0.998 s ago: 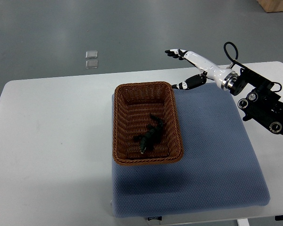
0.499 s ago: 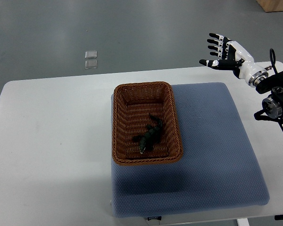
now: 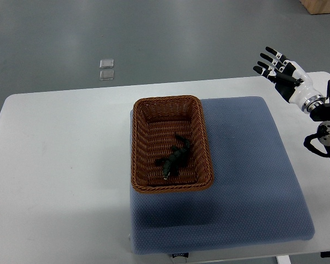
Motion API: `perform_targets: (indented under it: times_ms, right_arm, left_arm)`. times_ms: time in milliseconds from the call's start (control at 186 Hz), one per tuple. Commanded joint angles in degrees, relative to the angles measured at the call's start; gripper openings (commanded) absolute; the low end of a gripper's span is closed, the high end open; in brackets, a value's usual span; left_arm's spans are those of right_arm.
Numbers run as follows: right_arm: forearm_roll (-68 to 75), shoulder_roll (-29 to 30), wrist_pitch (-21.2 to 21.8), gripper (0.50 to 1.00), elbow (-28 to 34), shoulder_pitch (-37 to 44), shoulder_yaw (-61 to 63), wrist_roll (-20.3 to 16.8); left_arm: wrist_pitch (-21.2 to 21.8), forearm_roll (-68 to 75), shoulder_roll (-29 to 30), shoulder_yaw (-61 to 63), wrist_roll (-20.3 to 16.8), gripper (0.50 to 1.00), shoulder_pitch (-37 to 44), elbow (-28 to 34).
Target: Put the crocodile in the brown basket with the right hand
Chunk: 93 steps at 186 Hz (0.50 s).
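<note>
Right hand (image 3: 283, 71): located at the upper right of the frame, fingers spread wide, holding nothing, positioned above the far right edge of the white table (image 3: 60, 165). Blue mat (image 3: 247, 181): covers the right half of the table. Brown basket (image 3: 171, 144): rests at the mat's left edge, frame centre. Crocodile (image 3: 174, 158): lies inside the basket, toward its lower right portion.
</note>
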Motion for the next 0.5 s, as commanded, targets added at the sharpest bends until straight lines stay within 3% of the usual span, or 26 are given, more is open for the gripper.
perform_targets:
  times_ms: [0,494]
  right_arm:
    - [0.08,-0.02,-0.11,0.903,-1.22,0.08,-0.06,0.01]
    - [0.17,1.03,-1.16,0.930,-1.75,-2.82,0.64,0.44]
  left_arm:
    - [0.00,0.01,0.00,0.00,0.00,1.000,0.00,0.00]
    - [0.00,0.01,0.00,0.00,0.00,1.000,0.00,0.00]
